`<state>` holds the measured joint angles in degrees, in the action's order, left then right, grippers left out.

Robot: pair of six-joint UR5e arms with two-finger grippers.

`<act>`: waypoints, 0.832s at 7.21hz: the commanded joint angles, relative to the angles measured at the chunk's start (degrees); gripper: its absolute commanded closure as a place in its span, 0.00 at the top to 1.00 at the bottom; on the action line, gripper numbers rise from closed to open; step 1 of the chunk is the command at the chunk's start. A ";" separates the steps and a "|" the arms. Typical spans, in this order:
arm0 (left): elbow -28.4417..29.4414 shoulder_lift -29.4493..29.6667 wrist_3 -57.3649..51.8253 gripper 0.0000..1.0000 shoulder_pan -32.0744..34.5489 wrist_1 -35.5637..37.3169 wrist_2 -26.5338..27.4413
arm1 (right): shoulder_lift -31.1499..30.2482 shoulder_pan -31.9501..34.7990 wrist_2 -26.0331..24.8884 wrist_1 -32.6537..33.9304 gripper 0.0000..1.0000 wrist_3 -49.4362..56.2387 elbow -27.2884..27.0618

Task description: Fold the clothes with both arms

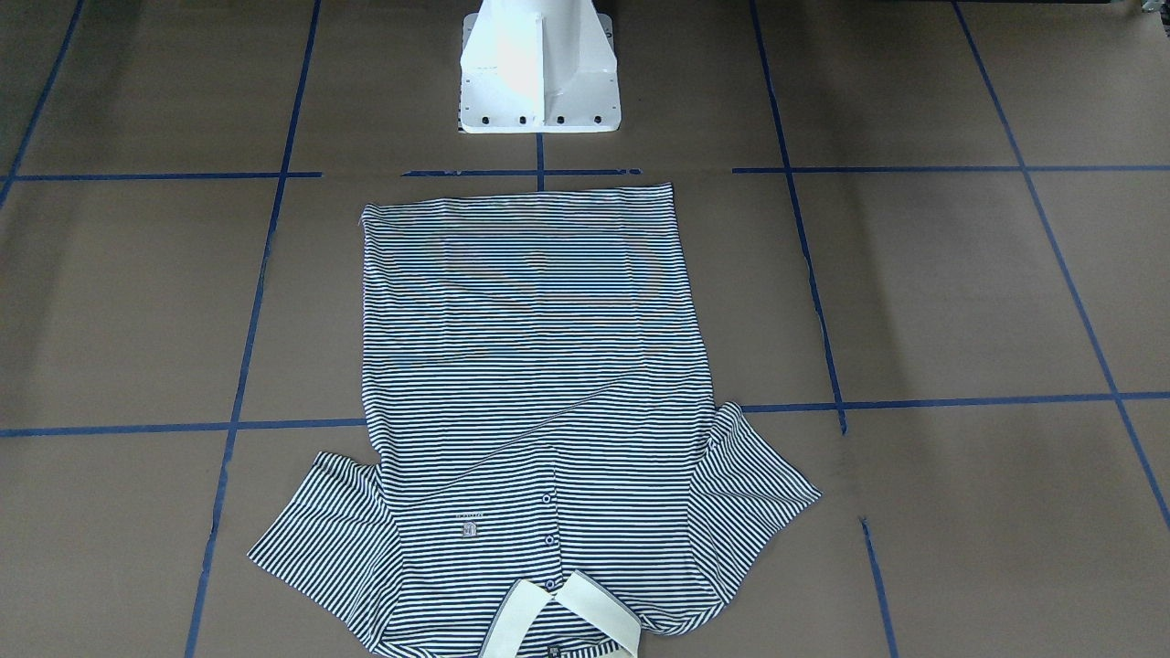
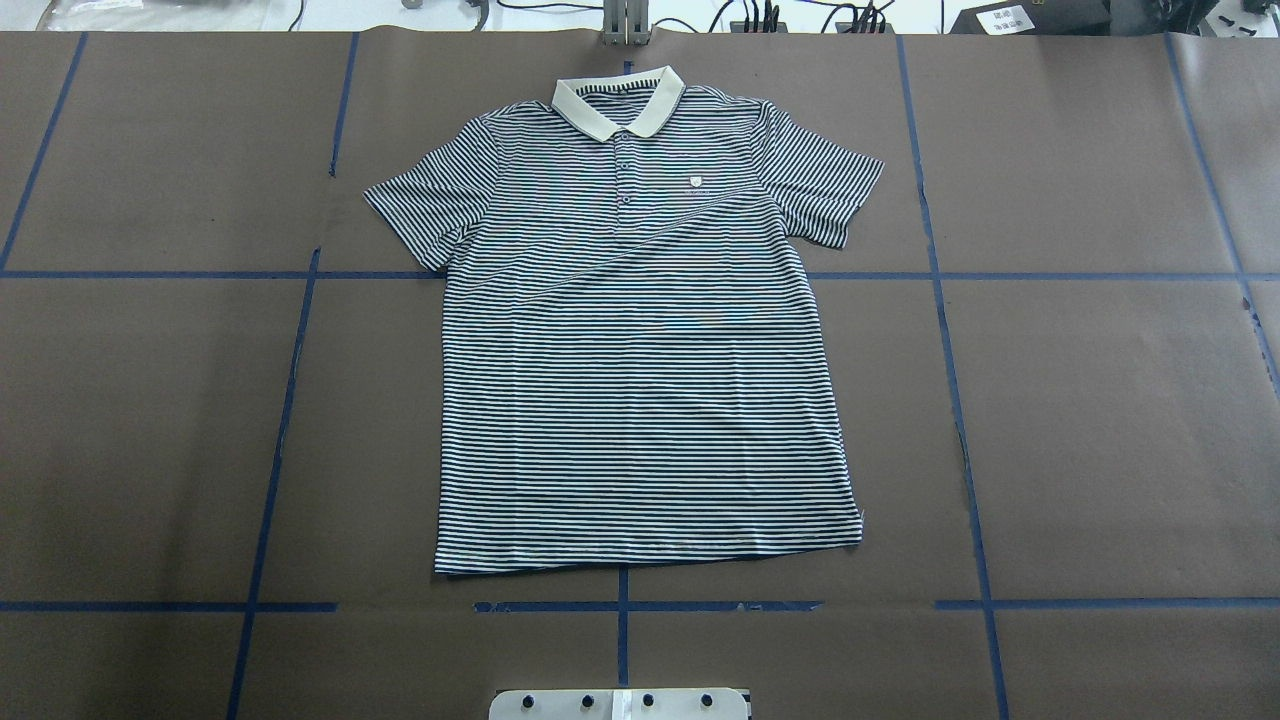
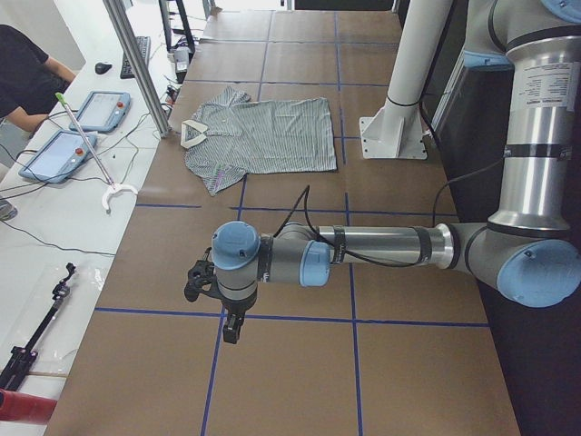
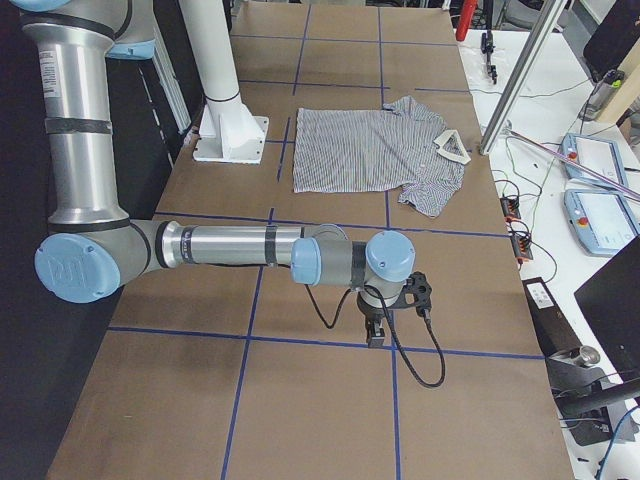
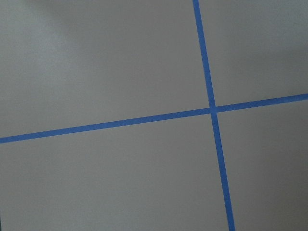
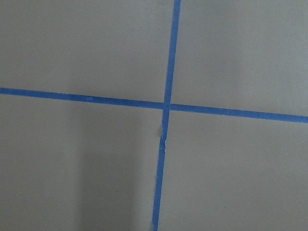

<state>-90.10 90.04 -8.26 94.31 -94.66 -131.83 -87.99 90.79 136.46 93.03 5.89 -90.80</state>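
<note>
Shirt: We see the striped polo shirt point(image 2: 640, 380) spread flat and face up straight in front of the white pedestal point(image 1: 539, 73). It is unfolded, with both short sleeves point(image 2: 430, 200) fanned out to the sides.
Hem: The hem point(image 2: 650, 555) is the edge nearest the pedestal, just past the blue tape line that runs in front of the pedestal.
Collar: The cream collar point(image 2: 618, 100) lies at the end farthest from the pedestal, with the buttons point(image 2: 624, 180) and a small logo point(image 2: 697, 182) just below it.
Crease: We note one slanting crease point(image 2: 620, 255) across the chest, on the half away from the pedestal.
Left arm: The left arm point(image 3: 381, 245) reaches out low over the table point(image 2: 1100, 430), well to one side of the pedestal and well apart from the shirt.
Left gripper: The left gripper point(image 3: 232, 334) points down above the table. We cannot tell how its jaws stand.
Right arm: The right arm point(image 4: 230, 245) stretches out the same way on the pedestal's other side, also well apart from the shirt.
Right gripper: The right gripper point(image 4: 375, 340) hangs downward over the table. Again we cannot tell whether it is open or closed.
Wrist views: Both show us only brown surface and crossing tape lines point(image 5: 212, 109).
Bench: Across the table from the pedestal we see a seated person point(image 3: 23, 68) and two tablets point(image 3: 100, 109).
</note>
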 commanded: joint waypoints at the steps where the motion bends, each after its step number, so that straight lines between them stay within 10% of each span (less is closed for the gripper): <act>1: -0.07 -0.04 0.00 1.00 0.00 -0.17 0.00 | 0.44 0.00 0.21 0.31 1.00 -0.18 -0.77; 4: -1.31 4.50 0.35 1.00 -0.44 -4.55 -0.09 | 2.03 -4.46 0.73 -7.98 1.00 -3.57 0.28; 6: -0.96 4.71 1.32 1.00 -0.70 -12.24 -11.26 | 5.70 -10.43 0.65 -12.59 1.00 -15.33 0.53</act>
<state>-91.46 94.36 -7.31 93.75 -101.24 -136.02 -84.40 83.50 137.07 83.32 -2.88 -90.75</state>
